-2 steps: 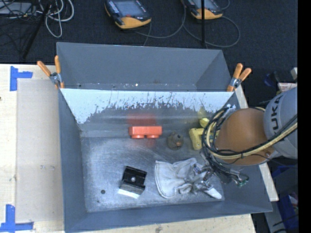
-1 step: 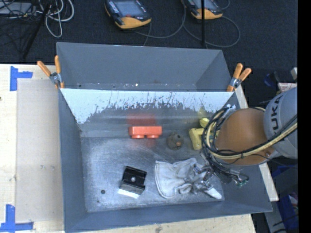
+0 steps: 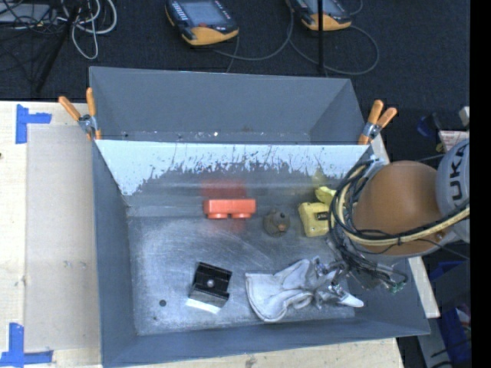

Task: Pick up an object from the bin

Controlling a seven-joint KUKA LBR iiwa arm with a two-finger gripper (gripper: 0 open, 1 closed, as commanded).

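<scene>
My gripper (image 3: 331,284) is low in the bin's front right part, right at the right end of a crumpled white cloth (image 3: 280,295). The cloth lies on the bin floor and stretches left from the gripper. Behind the gripper, near the right wall, sits a yellow boxy thing (image 3: 314,218) with a dark face. A small dark round thing (image 3: 276,222) lies just left of it.
An orange block (image 3: 229,207) rests at the foot of the back wall, left of centre. A black box with a white edge (image 3: 209,286) lies at the front left. The arm's orange dome and cables hang over the bin's right side.
</scene>
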